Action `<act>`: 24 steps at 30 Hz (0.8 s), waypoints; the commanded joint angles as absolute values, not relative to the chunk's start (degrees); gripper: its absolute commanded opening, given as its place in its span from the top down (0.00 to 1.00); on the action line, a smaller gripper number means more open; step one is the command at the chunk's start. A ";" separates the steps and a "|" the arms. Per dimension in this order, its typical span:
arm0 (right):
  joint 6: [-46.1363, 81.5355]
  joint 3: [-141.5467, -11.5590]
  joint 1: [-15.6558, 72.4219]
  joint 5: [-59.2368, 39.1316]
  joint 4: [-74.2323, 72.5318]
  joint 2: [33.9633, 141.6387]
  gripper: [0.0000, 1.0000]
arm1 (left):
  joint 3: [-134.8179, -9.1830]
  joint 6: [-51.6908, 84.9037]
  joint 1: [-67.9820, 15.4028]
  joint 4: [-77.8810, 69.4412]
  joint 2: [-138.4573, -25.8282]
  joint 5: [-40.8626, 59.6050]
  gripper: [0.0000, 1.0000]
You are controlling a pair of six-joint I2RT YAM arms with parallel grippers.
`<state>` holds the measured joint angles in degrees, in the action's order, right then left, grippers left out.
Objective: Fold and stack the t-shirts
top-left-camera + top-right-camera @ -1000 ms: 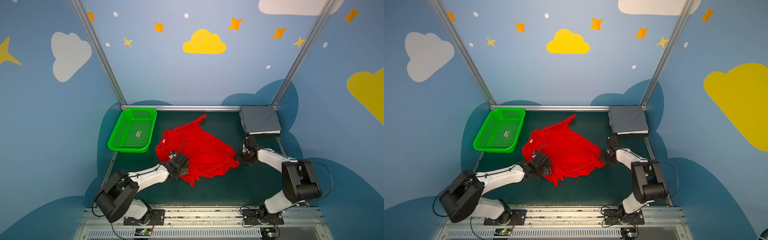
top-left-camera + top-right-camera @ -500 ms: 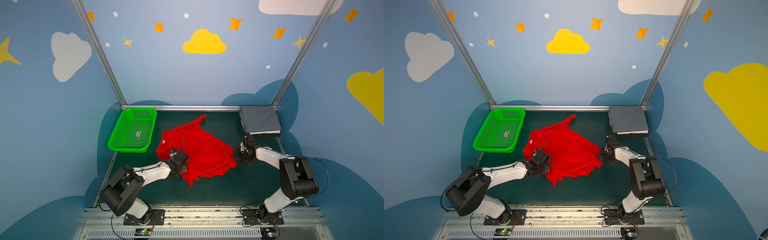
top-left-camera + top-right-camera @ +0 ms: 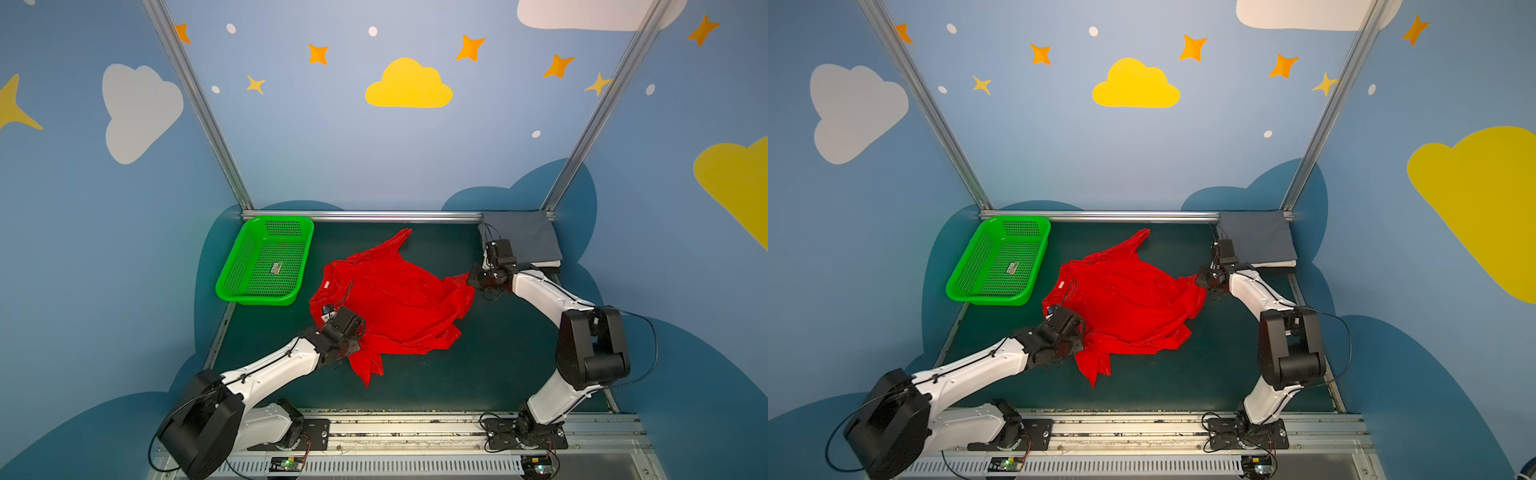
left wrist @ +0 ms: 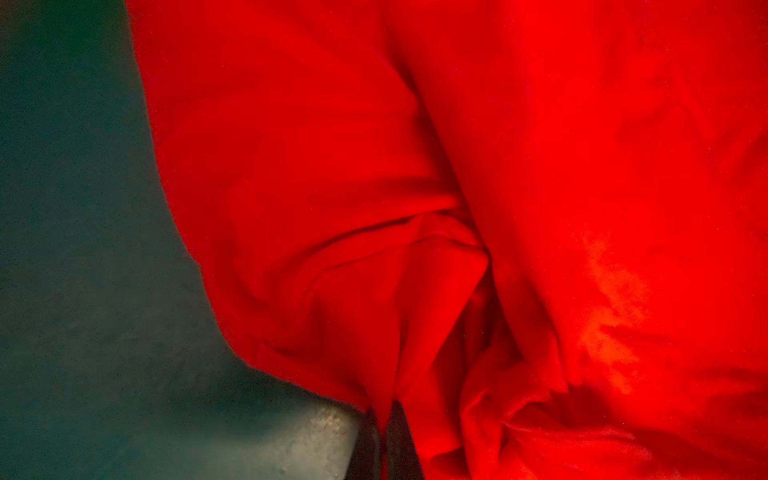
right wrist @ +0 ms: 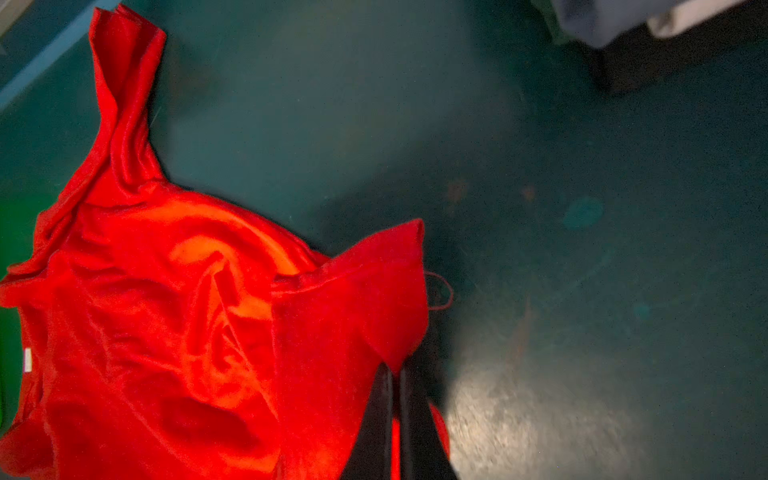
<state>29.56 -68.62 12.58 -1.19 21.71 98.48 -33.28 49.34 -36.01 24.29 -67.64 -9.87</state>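
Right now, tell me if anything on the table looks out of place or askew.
The red t-shirt lies crumpled and twisted mid-table, one end bunched into a point toward the back rail. The left gripper and right gripper are each shut on an edge of it. The folded grey stack looks tidy.

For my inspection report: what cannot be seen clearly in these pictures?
- Shirts under the grey shirt: covered by it in both top views; only a white edge shows.
- Label in the basket: too small to read in both top views.
- Left hand: mostly cut off by the left wrist picture's edge.
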 commanded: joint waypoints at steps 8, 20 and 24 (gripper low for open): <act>25.04 -87.99 13.44 7.24 24.43 111.83 1.00 | -30.22 49.73 -32.37 32.78 -57.72 -16.12 0.96; 17.69 -131.51 15.61 14.43 43.56 137.45 1.00 | -27.34 47.65 -26.33 35.15 -51.16 -17.51 0.96; 16.89 -143.78 15.67 15.57 54.64 141.28 0.05 | -27.33 47.69 -26.09 33.96 -51.89 -15.98 0.96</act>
<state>18.94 -139.44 15.92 13.78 42.70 141.99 -27.62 48.45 -26.37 33.45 -51.64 -16.10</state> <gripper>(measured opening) 0.443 0.047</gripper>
